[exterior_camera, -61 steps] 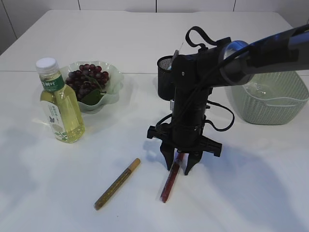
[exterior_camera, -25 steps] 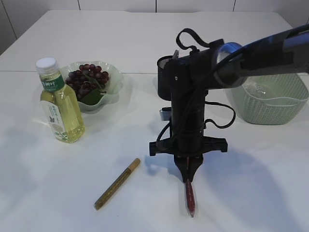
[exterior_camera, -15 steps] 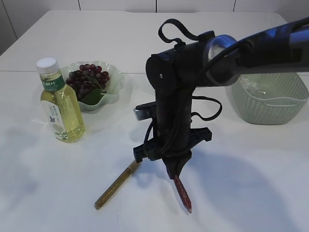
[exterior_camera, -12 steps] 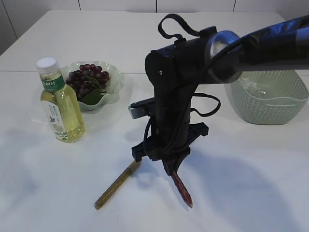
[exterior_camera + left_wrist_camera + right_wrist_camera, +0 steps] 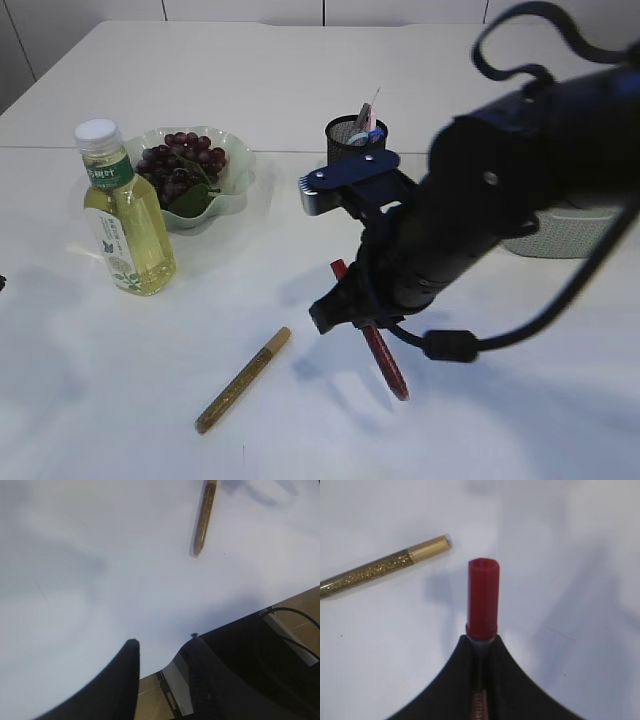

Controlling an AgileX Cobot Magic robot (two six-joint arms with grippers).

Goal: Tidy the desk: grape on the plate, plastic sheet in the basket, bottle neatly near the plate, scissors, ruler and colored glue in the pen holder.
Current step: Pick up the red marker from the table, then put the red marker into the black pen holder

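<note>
My right gripper [image 5: 362, 318] [image 5: 482, 639] is shut on a red colored glue pen [image 5: 385, 365] [image 5: 482, 597], which hangs tilted above the table. A gold glitter glue pen [image 5: 243, 380] [image 5: 385, 565] [image 5: 204, 522] lies flat to its left. The black mesh pen holder [image 5: 350, 145] stands behind, with a blue and a pale piece sticking out; I cannot tell scissors from ruler. Grapes [image 5: 180, 165] lie on the green plate [image 5: 236, 188], and the bottle [image 5: 122, 215] stands upright at its front left. My left gripper [image 5: 162, 642] is open and empty at the table's edge. The plastic sheet is hidden.
The right arm covers most of the pale green basket [image 5: 560, 243] at the right. Bare white tabletop lies round the gold pen and in front of the bottle.
The right arm has lifted the red glue pen off the table and swung up and to the right, uncovering the pen holder. The gold pen, bottle and plate have not moved.
</note>
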